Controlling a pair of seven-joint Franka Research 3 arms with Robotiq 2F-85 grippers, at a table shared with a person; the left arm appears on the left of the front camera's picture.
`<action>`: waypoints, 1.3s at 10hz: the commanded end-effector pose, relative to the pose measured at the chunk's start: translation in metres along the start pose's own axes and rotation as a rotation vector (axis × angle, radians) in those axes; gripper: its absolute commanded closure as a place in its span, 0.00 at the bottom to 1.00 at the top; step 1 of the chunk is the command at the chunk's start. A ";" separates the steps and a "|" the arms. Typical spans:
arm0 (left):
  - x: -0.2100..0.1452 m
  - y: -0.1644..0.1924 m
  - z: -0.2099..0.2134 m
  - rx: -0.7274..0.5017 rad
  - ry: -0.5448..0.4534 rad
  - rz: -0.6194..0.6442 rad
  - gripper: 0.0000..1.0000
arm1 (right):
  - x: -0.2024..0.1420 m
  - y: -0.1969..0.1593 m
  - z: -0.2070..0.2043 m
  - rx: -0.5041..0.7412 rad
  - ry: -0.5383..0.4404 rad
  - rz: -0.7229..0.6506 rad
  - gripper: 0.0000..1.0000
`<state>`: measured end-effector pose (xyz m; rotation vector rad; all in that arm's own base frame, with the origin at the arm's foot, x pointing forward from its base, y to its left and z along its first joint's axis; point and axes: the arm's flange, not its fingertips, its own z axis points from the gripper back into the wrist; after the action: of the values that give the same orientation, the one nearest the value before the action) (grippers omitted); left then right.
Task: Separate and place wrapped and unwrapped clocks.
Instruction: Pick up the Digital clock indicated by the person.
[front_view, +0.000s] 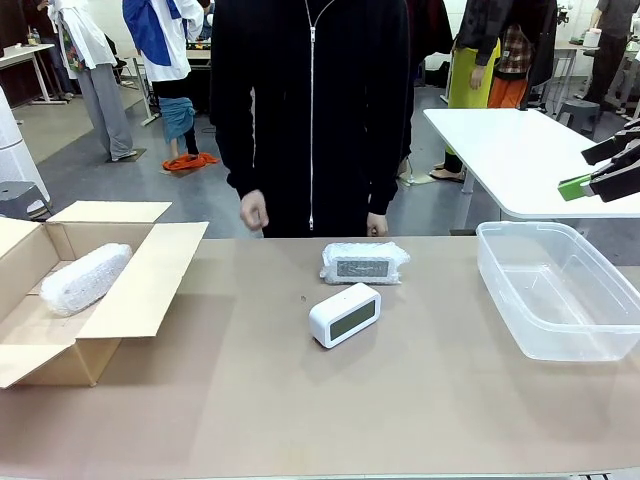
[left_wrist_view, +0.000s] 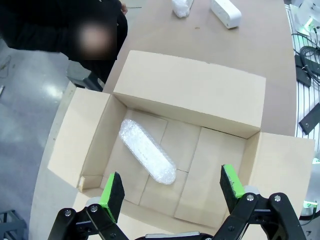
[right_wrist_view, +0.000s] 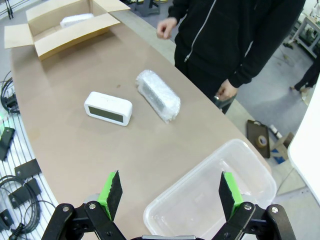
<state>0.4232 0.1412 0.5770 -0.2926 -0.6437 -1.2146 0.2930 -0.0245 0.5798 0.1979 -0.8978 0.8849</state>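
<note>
The left pincer (left_wrist_view: 171, 186) hung wide open over the cardboard box (left_wrist_view: 190, 95), where one wrapped clock (left_wrist_view: 147, 157) lay. The right pincer (right_wrist_view: 169, 192) gaped wide by the clear tub (right_wrist_view: 257, 172). A second wrapped clock (front_view: 364, 263) and the bare white clock (front_view: 345, 314) sat close together, mid-table (front_view: 300, 400).

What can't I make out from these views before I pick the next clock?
Front view: the cardboard box runs off the left edge, its left side cut off.
Front view: the plastic tub is cut at its right end by the picture's edge.
Left wrist view: bubble wrap hides the face of the wrapped clock in the box.
Right wrist view: the bare clock has a screen too small to read.
</note>
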 end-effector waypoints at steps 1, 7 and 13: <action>-0.002 0.001 0.000 -0.002 -0.018 -0.011 0.00 | 0.000 0.000 -0.002 0.017 -0.010 -0.007 0.00; -0.002 0.001 0.000 -0.002 -0.018 -0.011 0.00 | 0.000 0.000 -0.002 0.017 -0.010 -0.007 0.00; -0.002 0.001 0.000 -0.002 -0.018 -0.011 0.00 | 0.000 0.000 -0.002 0.017 -0.010 -0.007 0.00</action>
<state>0.4231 0.1413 0.5771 -0.2911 -0.6423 -1.2137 0.2930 -0.0245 0.5798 0.1979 -0.8978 0.8849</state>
